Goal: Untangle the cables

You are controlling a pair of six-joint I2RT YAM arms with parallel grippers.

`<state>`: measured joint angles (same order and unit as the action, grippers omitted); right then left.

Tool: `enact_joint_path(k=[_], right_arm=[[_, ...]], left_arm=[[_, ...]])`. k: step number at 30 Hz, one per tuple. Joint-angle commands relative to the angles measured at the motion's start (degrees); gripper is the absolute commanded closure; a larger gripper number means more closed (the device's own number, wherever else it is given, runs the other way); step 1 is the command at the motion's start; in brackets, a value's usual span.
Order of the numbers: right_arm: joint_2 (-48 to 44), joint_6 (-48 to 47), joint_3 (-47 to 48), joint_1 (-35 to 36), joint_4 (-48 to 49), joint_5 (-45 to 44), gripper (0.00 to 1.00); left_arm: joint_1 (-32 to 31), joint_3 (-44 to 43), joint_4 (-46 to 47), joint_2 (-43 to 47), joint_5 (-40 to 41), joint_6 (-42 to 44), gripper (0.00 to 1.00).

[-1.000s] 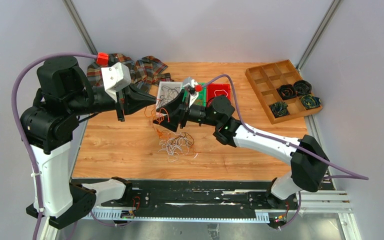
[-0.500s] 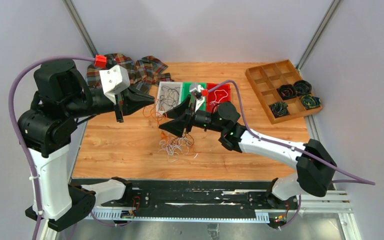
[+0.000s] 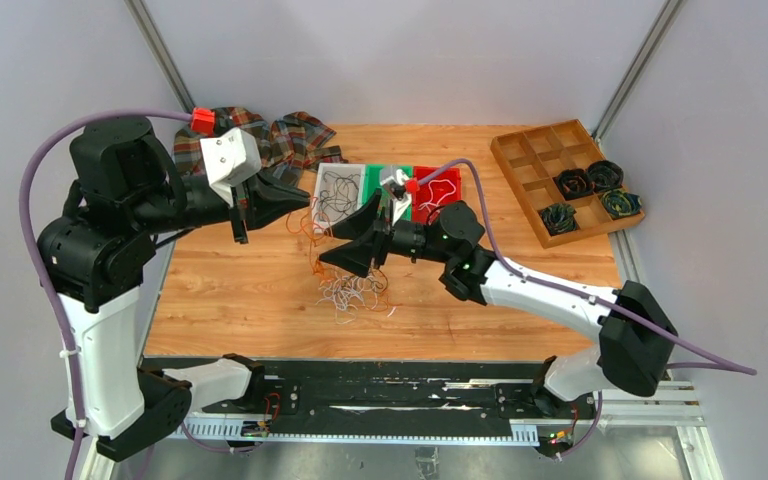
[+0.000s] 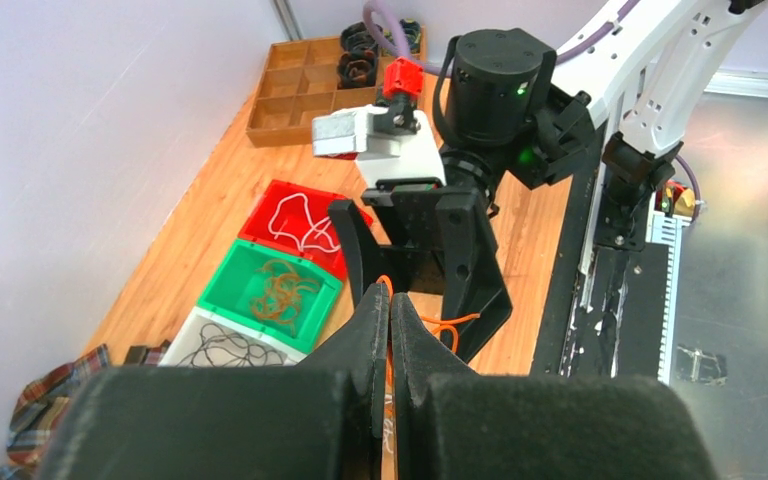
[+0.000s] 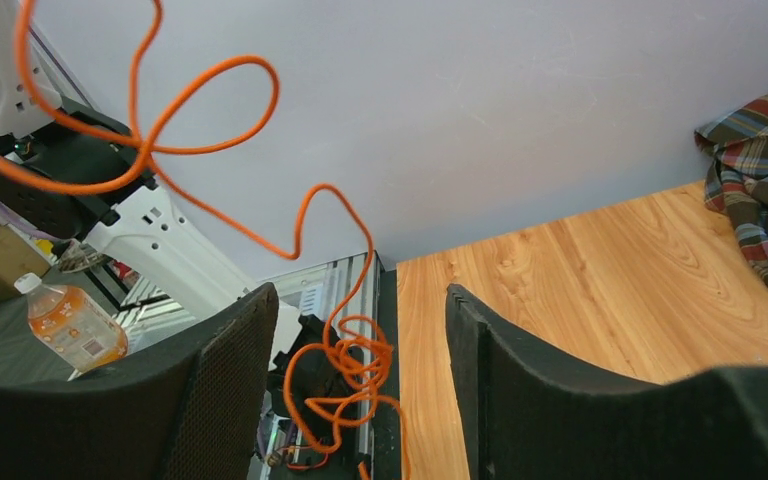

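Note:
The cables lie as a loose bunch (image 3: 355, 290) of white, orange and dark strands on the wooden table. My left gripper (image 3: 307, 203) is shut on one orange cable (image 3: 312, 233) and holds it up above the bunch. The left wrist view shows the strand (image 4: 388, 288) pinched between the closed jaws of that gripper (image 4: 390, 303). My right gripper (image 3: 327, 247) is open just right of the hanging strand. In the right wrist view the orange cable (image 5: 345, 365) dangles in loops between the spread jaws of the right gripper (image 5: 360, 335), touching neither.
A white bin (image 3: 339, 188) with black wires, a green bin (image 4: 275, 290) with orange-brown wires and a red bin (image 3: 440, 188) with a white wire stand behind. A wooden divider tray (image 3: 560, 180) with dark coils sits far right. Plaid cloth (image 3: 285, 135) lies back left.
My right gripper has shifted a little, coming around the hanging orange strand with its jaws open. My left gripper has stayed nearly still, holding the strand.

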<state>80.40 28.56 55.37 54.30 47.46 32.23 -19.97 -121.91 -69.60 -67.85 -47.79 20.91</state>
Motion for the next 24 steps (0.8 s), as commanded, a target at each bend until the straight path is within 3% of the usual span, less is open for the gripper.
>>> enact_joint_path(k=[1,7,11,14,24], right_arm=[[3.27,0.68,5.00,-0.25,1.04,2.99,0.38],[7.61,2.12,9.94,-0.16,2.06,5.90,0.45],[10.10,3.68,11.29,-0.10,3.26,6.13,0.64],[12.28,5.26,10.88,0.22,5.15,5.96,0.72],[14.70,7.80,8.54,1.48,10.81,5.21,0.71]], left_arm=[[-0.29,-1.40,0.28,-0.34,-0.98,-1.11,1.00],[-0.34,-1.31,0.31,-0.35,-0.99,-1.21,1.00],[-0.33,-1.77,0.33,-0.59,-1.23,-1.37,1.00],[-0.33,-2.61,0.34,-1.11,-1.53,-1.88,1.00],[-0.33,-2.89,0.30,-1.23,-1.43,-2.21,1.00]])
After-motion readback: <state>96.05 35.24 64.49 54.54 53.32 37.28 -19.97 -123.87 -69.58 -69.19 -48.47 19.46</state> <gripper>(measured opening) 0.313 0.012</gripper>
